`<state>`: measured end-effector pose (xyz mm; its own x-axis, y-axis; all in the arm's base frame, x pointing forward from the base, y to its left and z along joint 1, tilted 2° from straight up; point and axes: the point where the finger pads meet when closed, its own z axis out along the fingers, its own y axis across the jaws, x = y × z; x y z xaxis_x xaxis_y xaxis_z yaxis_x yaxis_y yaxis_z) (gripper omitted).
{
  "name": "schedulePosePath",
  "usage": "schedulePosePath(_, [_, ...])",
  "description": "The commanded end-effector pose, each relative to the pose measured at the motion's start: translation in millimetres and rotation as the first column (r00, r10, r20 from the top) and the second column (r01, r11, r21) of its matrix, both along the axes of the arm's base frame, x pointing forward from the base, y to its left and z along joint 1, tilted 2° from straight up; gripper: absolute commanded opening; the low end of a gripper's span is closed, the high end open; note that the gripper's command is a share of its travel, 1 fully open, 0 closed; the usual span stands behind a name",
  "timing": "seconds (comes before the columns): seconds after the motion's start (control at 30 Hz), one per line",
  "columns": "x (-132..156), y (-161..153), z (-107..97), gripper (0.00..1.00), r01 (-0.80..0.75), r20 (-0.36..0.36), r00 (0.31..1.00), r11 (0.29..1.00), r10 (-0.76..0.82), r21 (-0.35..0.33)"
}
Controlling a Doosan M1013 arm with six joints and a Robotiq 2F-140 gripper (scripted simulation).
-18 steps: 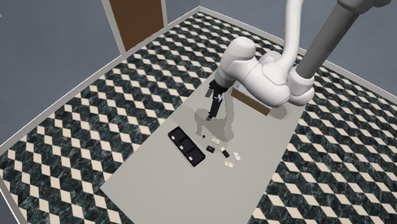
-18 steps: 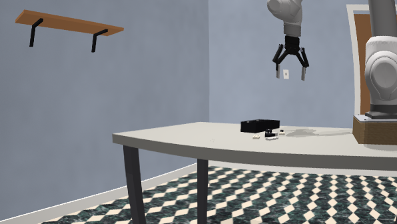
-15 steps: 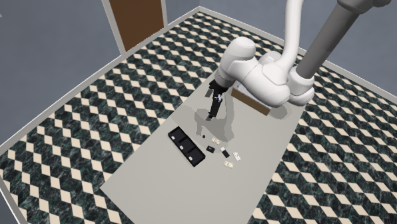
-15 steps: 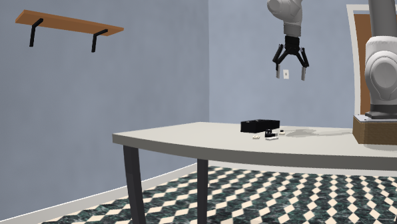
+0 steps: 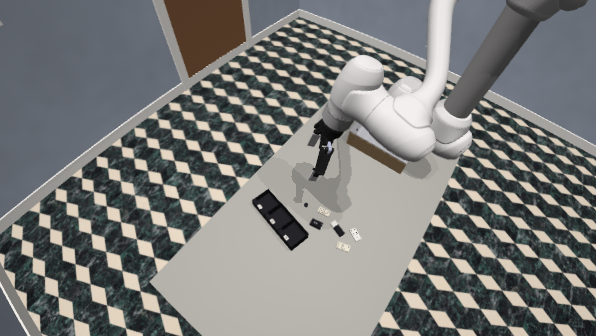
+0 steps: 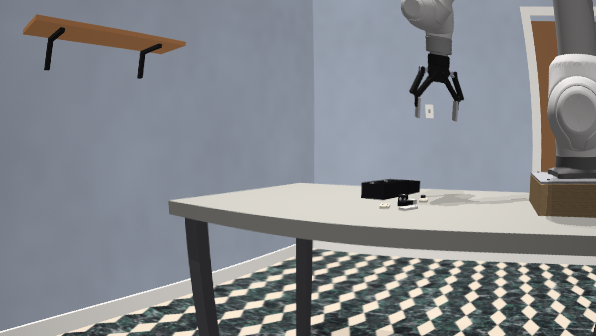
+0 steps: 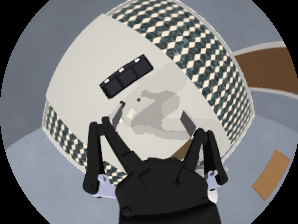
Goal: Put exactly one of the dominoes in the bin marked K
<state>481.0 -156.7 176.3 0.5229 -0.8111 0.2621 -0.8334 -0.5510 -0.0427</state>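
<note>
Cream dominoes [image 5: 324,211] with dark pips lie flat beside black ones, under the wide-spread, empty tool [image 6: 436,111].

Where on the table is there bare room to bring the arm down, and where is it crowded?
Bare room: the near stretch of the table below the black bins, and the patch between bins and arm base. Crowded: just right of the bins, where dominoes lie scattered. The gripper hangs high with jaws wide apart, holding nothing.
</note>
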Motion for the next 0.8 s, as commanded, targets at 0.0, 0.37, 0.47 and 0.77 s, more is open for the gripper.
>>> schedulePosePath(0.0, [0,0,-16,0.05,0.0,0.0,1.0,1.0,0.0,0.0])
schedulePosePath(0.37, [29,41,-32,0.05,-0.324,-0.097,0.94,0.945,0.326,0.042])
schedulePosePath(0.47, [36,53,-32,0.05,-0.399,-0.114,0.908,0.915,0.404,0.058])
schedulePosePath(0.77, [62,100,-32,0.05,-0.678,-0.149,0.706,0.721,0.693,0.14])
